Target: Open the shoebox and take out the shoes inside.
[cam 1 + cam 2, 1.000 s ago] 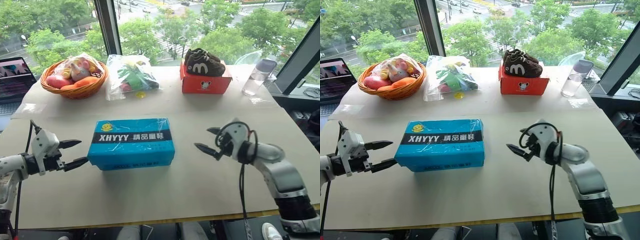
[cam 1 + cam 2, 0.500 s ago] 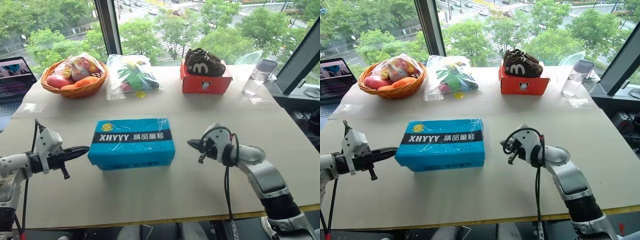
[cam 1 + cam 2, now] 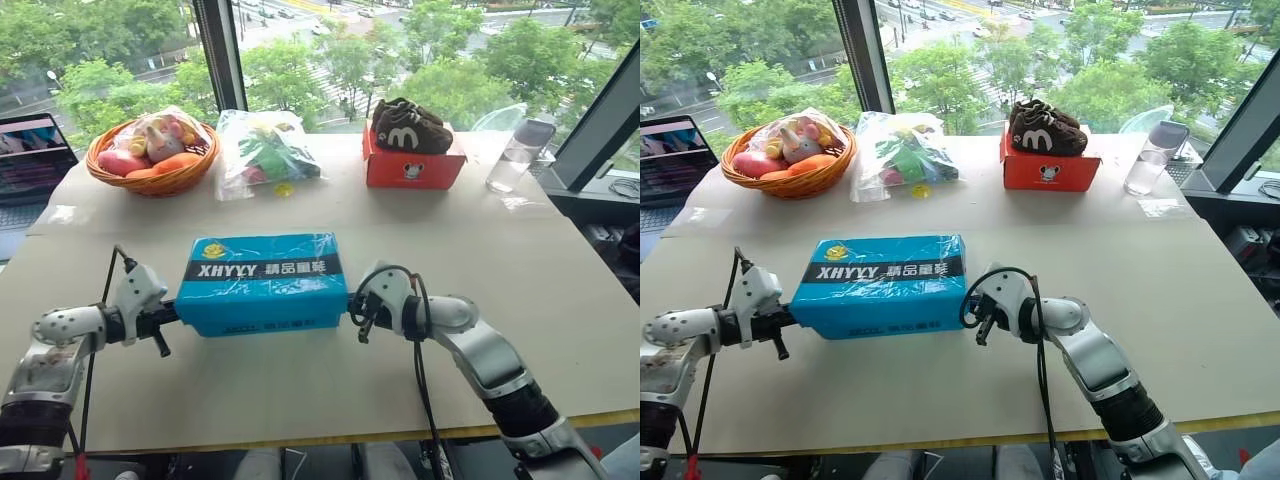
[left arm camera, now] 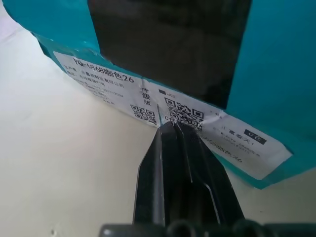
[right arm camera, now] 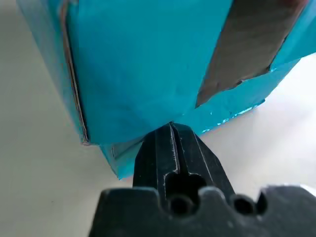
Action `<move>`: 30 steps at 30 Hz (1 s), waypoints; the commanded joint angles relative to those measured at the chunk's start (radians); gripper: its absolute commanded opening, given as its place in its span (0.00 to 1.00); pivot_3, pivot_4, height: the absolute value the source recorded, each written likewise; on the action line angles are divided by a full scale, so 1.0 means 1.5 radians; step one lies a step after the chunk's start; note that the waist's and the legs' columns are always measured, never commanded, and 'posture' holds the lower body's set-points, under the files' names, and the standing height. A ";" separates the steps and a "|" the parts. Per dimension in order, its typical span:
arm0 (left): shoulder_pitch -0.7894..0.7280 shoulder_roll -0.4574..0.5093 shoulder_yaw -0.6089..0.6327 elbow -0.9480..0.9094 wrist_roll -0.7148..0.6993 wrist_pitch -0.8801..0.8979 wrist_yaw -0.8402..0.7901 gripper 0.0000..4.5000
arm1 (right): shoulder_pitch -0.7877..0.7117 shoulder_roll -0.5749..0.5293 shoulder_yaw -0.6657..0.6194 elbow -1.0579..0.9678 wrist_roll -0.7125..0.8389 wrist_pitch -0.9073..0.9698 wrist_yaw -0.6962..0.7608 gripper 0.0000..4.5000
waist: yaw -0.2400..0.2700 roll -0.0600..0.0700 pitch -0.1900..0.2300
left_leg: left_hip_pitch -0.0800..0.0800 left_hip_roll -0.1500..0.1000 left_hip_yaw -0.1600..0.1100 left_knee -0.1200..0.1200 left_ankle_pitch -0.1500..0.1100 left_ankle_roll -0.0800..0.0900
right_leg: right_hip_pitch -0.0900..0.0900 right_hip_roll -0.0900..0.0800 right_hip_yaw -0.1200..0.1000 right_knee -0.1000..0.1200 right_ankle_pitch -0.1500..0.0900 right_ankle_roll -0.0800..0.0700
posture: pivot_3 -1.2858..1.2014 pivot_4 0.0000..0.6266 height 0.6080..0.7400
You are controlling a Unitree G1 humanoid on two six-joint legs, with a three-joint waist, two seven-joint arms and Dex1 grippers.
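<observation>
Since shutting, both tools against shoebox

Bright blue shoebox with black band, white lettering and a yellow logo.

head views downward over shoebox; wrist views close against it

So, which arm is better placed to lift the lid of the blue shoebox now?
Neither clearly. The left pincer and the right pincer are both shut, each with its tips at one end of the closed shoebox, at the lid's lower edge. Probably both lift together.
</observation>
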 commanded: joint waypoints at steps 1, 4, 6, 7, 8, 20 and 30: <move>-0.042 -0.031 -0.040 -0.011 0.005 -0.029 -0.013 0.00 | -0.024 0.008 -0.012 -0.010 0.005 -0.011 0.004 0.01 | 0.002 0.000 0.000 | 0.000 0.000 0.000 0.000 0.000 0.000 | 0.000 0.000 0.000 0.000 0.000 0.000 | 0.52 0.24 1.00; -0.067 -0.047 -0.047 0.011 0.017 -0.035 -0.011 0.00 | -0.018 -0.002 -0.024 -0.014 0.007 -0.008 0.010 0.01 | 0.004 0.000 0.000 | 0.000 0.000 0.000 0.001 0.000 0.000 | 0.000 0.000 0.000 0.000 0.000 0.000 | 0.52 0.24 1.00; -0.088 -0.059 -0.055 0.029 0.024 -0.043 -0.011 0.00 | -0.006 -0.018 -0.033 -0.031 0.011 -0.001 0.017 0.01 | 0.005 0.000 0.000 | 0.000 0.000 0.000 0.001 0.000 0.000 | 0.000 0.000 0.000 0.000 0.000 0.000 | 0.52 0.24 1.00; -0.096 -0.064 -0.059 0.036 0.027 -0.047 -0.012 0.00 | 0.001 -0.026 -0.037 -0.042 0.013 0.002 0.020 0.01 | 0.006 0.000 0.000 | 0.000 0.000 0.000 0.001 0.000 0.000 | 0.000 0.000 0.000 0.001 0.000 0.000 | 0.52 0.24 1.00; -0.103 -0.069 -0.063 0.042 0.029 -0.053 -0.017 0.00 | 0.009 -0.034 -0.042 -0.054 0.017 0.010 0.022 0.01 | 0.007 0.000 0.000 | 0.000 0.000 0.000 0.001 0.000 0.000 | 0.000 0.000 0.000 0.001 0.000 0.000 | 0.52 0.24 1.00; -0.108 -0.072 -0.078 0.033 0.031 -0.052 -0.048 0.00 | 0.049 -0.058 -0.072 -0.094 0.009 0.041 0.001 0.01 | 0.007 0.000 0.000 | 0.000 0.000 0.000 0.002 0.000 0.000 | 0.000 0.000 0.000 0.001 0.000 0.000 | 0.52 0.24 1.00; 0.032 -0.022 0.032 -0.130 -0.031 0.026 0.008 0.00 | 0.078 -0.095 -0.145 -0.105 0.023 0.059 -0.014 0.01 | -0.002 0.000 0.000 | 0.000 0.000 0.000 0.002 0.000 0.000 | 0.000 0.000 0.001 0.001 0.000 0.000 | 0.52 0.24 1.00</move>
